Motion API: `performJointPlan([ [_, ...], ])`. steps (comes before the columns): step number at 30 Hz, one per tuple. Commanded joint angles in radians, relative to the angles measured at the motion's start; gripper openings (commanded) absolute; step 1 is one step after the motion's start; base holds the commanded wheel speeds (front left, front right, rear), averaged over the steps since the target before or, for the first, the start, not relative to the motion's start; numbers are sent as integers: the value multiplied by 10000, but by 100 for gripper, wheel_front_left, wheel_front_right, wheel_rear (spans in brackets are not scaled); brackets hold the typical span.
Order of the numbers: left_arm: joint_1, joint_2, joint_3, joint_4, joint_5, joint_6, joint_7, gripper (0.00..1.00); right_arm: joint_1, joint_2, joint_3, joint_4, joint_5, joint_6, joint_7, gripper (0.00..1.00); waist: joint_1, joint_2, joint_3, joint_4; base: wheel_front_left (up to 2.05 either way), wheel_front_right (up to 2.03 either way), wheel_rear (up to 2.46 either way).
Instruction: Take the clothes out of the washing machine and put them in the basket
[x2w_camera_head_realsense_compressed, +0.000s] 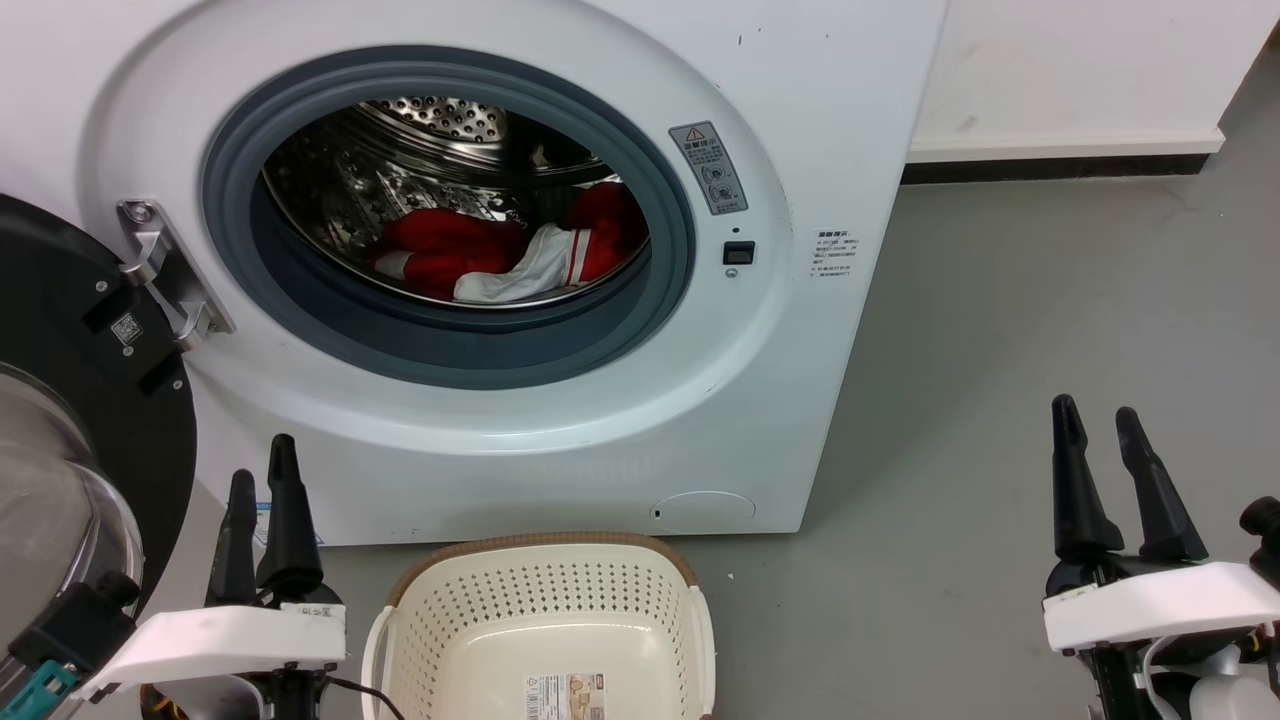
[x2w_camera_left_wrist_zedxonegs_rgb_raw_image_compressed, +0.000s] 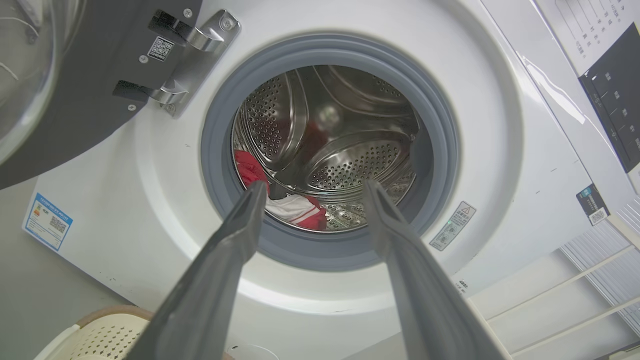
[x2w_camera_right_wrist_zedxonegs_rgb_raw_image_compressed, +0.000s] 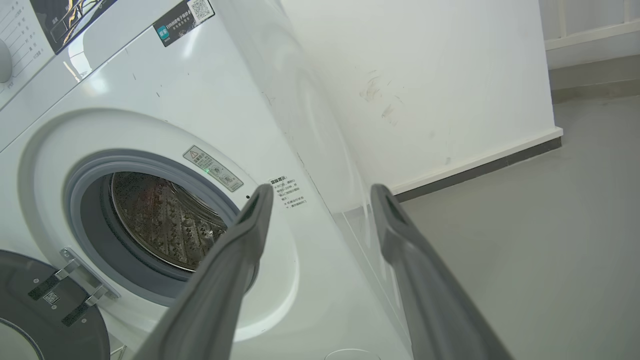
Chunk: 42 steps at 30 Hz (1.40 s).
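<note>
Bearing illegible warning sticker (x2w_camera_head_realsense_compressed: 708, 167): washing machine (x2w_camera_head_realsense_compressed: 820, 100); left hand (x2w_camera_head_realsense_compressed: 262, 460), right hand (x2w_camera_head_realsense_compressed: 1094, 406) spread.

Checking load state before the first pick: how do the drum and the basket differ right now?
Contents: the drum holds red-and-white clothes; the basket holds none, only a paper label on its bottom.
Material: the drum is shiny steel; the basket is cream plastic with a brown rim.
Pose: the drum opens toward the front; the basket opens upward, standing on the floor.
Both are perforated.

Red clothes (x2w_camera_head_realsense_compressed: 450, 255), perhaps two, lie in washing machine (x2w_camera_head_realsense_compressed: 800, 120) behind basket (x2w_camera_head_realsense_compressed: 540, 592).
</note>
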Motion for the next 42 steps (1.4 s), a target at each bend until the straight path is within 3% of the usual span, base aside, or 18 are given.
performJointPlan([
  [1, -13, 25, 31, -222, 388, -104, -106, 100, -62, -28, 52, -190, -383, 1, -93, 100, 0, 0, 8, -4, 0, 0, 0],
  [3, -4, 26, 24, -347, 940, -108, -164, 100, -41, -27, 107, -231, -711, 1, -156, 100, -1, 0, 20, -9, 0, 0, 0],
  [15, 101, 28, -672, -1153, 3430, 804, -485, 100, 27, -27, 277, -414, -2524, 1, -484, 100, -1, 0, 64, -24, 0, 0, 0],
  [23, 273, 29, -1164, -1185, 4567, 960, -688, 100, 135, -24, 383, -206, -3492, 0, -665, 100, -1, 0, 81, -78, 0, 0, 0],
  [29, 372, 28, -1308, -870, 5295, 801, -815, 100, 192, -24, 390, -61, -4115, 0, -817, 100, -1, 0, 76, -130, 0, 0, 0],
  [42, 505, 445, -2107, -280, 7039, 1260, -1143, 100, 222, -22, 438, 84, -5400, -1, -1134, 100, -1, 0, 70, -207, 0, 0, 0],
])
